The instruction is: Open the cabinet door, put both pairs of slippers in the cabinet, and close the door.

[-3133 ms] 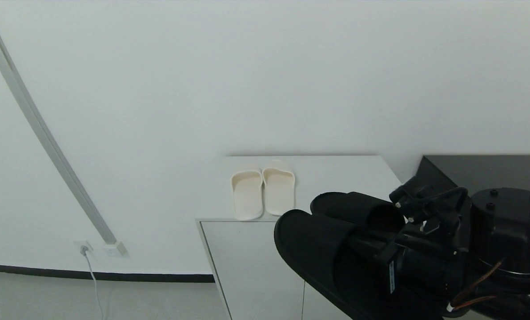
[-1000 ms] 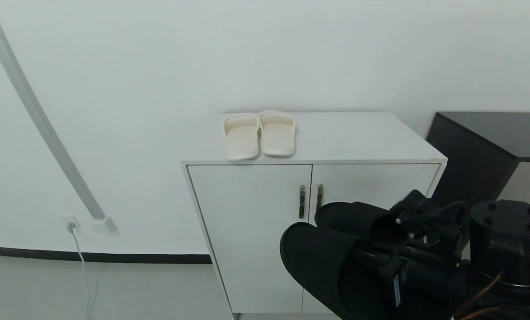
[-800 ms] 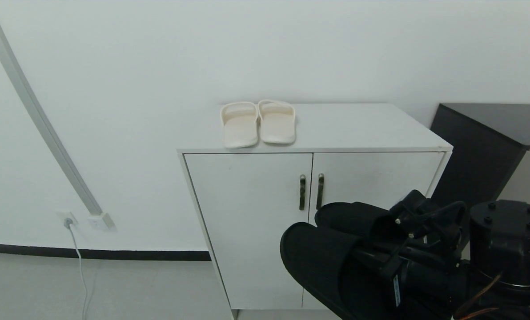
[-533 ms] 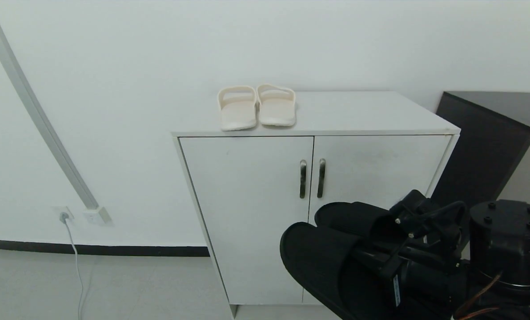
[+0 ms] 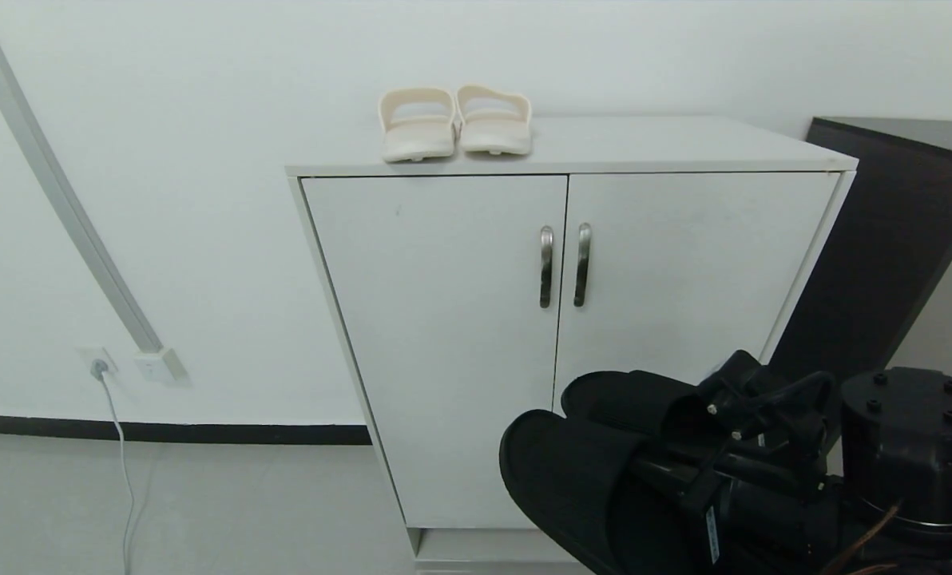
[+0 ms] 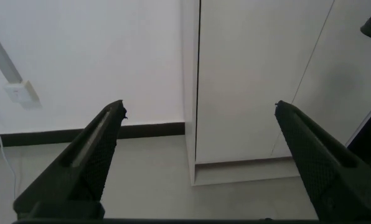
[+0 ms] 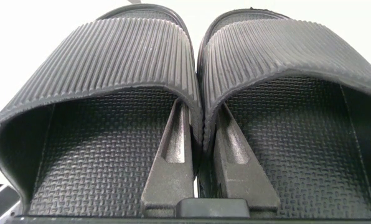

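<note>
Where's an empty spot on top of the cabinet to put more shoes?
The cabinet top is bare from the cream slippers across to its right edge beside the dark furniture. Its left part is crowded: the slippers sit there, close to the front edge.

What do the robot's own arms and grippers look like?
The left gripper has two long, black, finely textured fingers tapering to tips. The right gripper has two dark grey, grooved wedge fingers. The right arm is black, with looped black cables, a reddish-brown wire and a small white label.
</note>
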